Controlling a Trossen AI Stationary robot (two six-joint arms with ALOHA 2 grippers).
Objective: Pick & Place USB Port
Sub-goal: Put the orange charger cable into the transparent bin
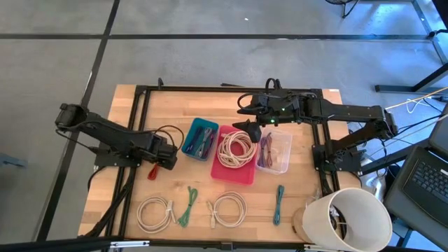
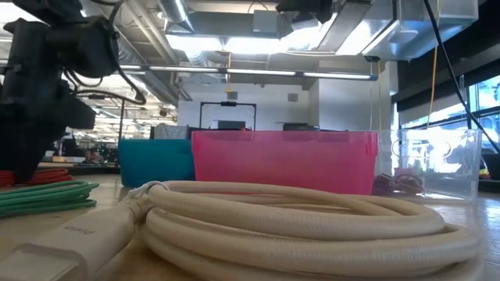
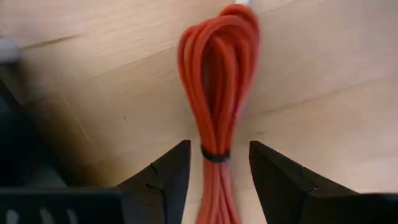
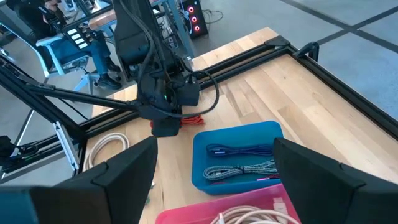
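Two dark fingers (image 3: 171,177) of my left gripper (image 3: 219,177) straddle the red cable (image 3: 219,81) on the wooden table (image 1: 126,189), the jaws half-closed and seemingly not yet touching the bundle near its black tie. Seen from above, that cable lies at about nine o'clock from the pink bin (image 1: 227,175), just beside the blue bin (image 1: 187,140). My right gripper (image 4: 214,165) hangs wide open and empty over the bins. By my judgement this is the grasp step; next I must pinch the bundle firmly, lift it clear, and carry it towards a bin.
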